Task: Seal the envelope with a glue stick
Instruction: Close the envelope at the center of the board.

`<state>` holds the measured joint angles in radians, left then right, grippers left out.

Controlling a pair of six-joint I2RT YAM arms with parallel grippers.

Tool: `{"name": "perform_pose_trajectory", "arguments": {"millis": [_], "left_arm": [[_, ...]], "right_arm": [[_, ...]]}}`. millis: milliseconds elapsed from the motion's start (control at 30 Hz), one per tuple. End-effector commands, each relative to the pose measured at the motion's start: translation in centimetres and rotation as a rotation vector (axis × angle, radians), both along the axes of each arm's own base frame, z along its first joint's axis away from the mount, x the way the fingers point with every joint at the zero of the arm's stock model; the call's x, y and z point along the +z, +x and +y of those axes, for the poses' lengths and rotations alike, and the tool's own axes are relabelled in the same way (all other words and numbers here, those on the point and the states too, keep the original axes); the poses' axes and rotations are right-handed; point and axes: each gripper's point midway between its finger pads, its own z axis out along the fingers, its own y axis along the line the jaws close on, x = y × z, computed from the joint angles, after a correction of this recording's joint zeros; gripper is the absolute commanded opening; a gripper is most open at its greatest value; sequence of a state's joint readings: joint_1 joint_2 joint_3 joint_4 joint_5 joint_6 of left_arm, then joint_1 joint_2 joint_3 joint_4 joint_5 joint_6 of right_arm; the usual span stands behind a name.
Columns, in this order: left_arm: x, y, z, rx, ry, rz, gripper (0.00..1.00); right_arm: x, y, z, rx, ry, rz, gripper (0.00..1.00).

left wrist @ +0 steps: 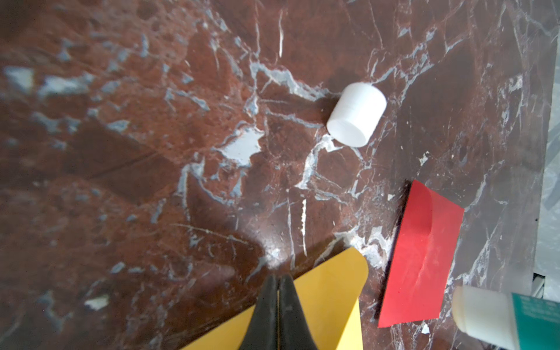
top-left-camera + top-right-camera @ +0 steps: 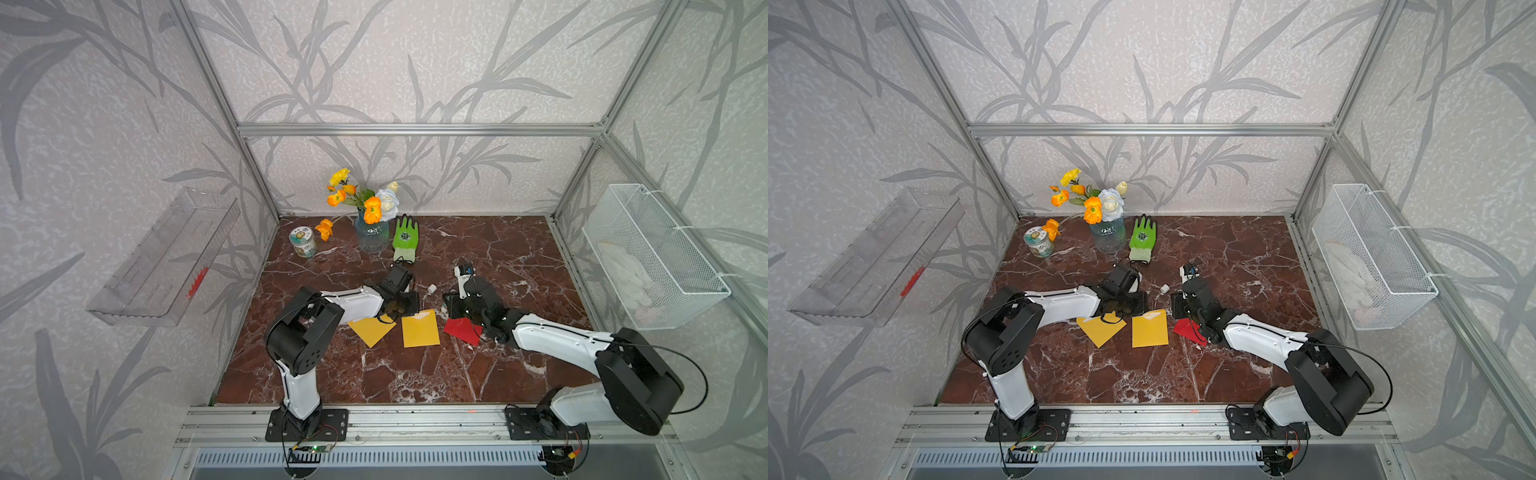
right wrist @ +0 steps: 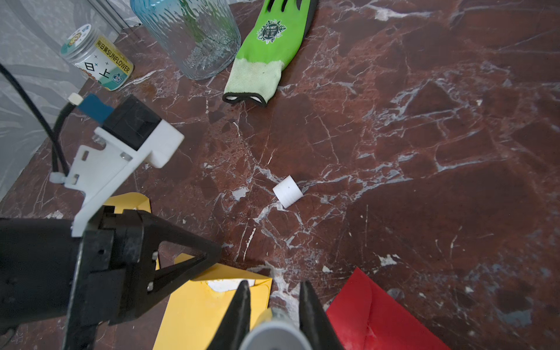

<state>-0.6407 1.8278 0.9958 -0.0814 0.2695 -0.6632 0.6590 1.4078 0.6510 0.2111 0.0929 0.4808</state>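
**Glue stick uncapped and in the grip; gluing the flap looks like the step at hand.**

From the left: the left gripper (image 1: 278, 280), black jaws pressed together and empty, sits at the rounded corner of the flat yellow paper envelope (image 2: 420, 328); I cannot tell whether it touches the paper. Past it the small white plastic cap (image 1: 356, 115) lies on its side on the red-brown marble table (image 2: 519, 257). Further right, the right gripper (image 3: 274, 288) pinches the white, teal-labelled glue stick (image 1: 497, 318), its pale end bare, beside a red paper envelope (image 2: 459, 330). Next, that bare end needs lowering onto the yellow flap and rubbing along it while the paper stays pinned.
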Motion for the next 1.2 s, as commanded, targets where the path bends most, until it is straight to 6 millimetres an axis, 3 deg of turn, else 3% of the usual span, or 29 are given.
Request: {"name": "perform_pose_trajectory", "arguments": {"millis": [0,100,433,600,1167], "left_arm": [[-1.4,-0.6,1.1,0.005,0.071,-0.009,0.07],[-1.1,-0.6,1.4,0.016,0.067,-0.007,0.08],[3.0,0.5,0.7,0.040,-0.015,-0.023,0.12],[4.5,0.2,0.1,0.023,-0.073,-0.018,0.12],[3.9,-2.2,-0.4,-0.020,-0.116,0.023,0.10]], "right_arm": [[-0.5,-0.1,-0.3,-0.007,-0.001,0.011,0.00],[-0.5,-0.2,-0.2,-0.005,0.001,0.012,0.00],[-0.2,-0.2,-0.1,0.004,0.005,0.008,0.00],[-0.2,-0.3,-0.2,0.004,0.004,0.005,0.00],[-0.6,-0.4,0.1,0.013,0.016,0.019,0.00]]}}
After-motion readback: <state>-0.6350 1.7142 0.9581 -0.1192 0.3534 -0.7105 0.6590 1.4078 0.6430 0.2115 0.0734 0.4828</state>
